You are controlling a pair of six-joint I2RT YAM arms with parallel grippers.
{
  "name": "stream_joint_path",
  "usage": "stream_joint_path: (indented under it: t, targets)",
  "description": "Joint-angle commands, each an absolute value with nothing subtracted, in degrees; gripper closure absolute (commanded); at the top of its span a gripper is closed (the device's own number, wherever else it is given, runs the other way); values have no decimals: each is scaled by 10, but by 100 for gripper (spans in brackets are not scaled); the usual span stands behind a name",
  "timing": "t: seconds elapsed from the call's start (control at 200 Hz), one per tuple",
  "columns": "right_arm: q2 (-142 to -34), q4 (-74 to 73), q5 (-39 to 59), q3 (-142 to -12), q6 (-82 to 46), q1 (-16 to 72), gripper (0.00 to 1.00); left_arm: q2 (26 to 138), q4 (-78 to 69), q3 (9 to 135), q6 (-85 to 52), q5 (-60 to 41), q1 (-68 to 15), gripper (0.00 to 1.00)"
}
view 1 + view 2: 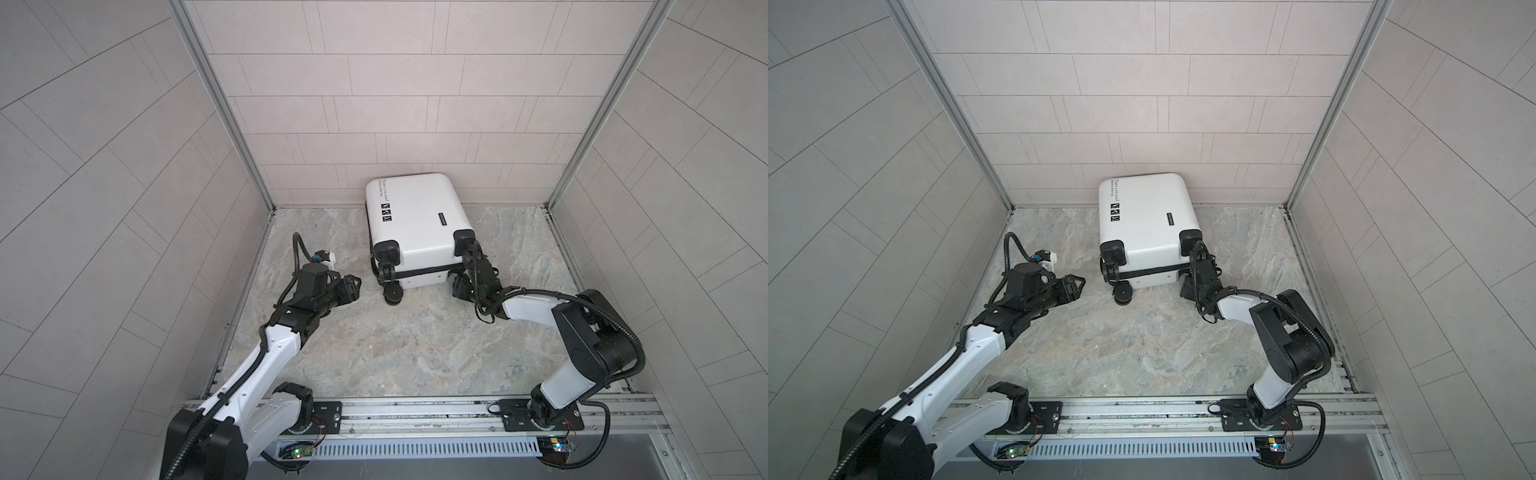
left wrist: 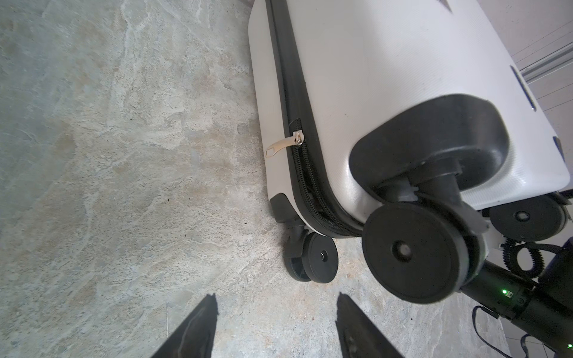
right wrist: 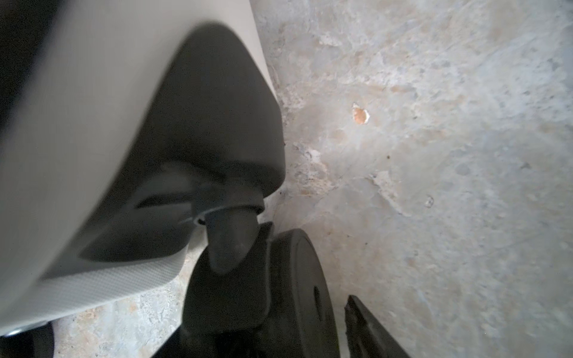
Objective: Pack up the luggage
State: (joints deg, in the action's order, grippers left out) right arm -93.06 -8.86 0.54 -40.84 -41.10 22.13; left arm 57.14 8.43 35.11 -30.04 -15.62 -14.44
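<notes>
Flat, long axis toward back wall (image 1: 374, 104), luggage (image 1: 415, 216) nearest right gripper (image 1: 460, 280) at its wheel (image 3: 305, 279), grip untellable; left gripper (image 1: 355, 288) splayed empty, leftward.

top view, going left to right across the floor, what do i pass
left hand → suitcase → right arm
</notes>
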Motion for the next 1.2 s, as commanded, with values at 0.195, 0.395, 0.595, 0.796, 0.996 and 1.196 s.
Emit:
stream_joint_path:
  t: [0.195,0.395,0.595,0.796,0.996,1.196]
  targets:
    - [-946,-120,34,-410,-422,219,50,560,86,364,-307,-158,-146,34]
    - [-964,-200,110,-374,-486,204,55,550,90,363,-306,-155,-146,34]
    - [-995,-305,172,-310,-564,190,51,546,91,362,-306,-155,-146,34]
    - [-983,-319,173,-260,-585,173,39,545,92,365,-307,-152,-146,34]
    - [-917,-279,165,-226,-577,159,22,543,92,375,-307,-145,-146,28]
    - [-786,-146,134,-232,-523,161,18,556,92,398,-299,-140,-146,25]
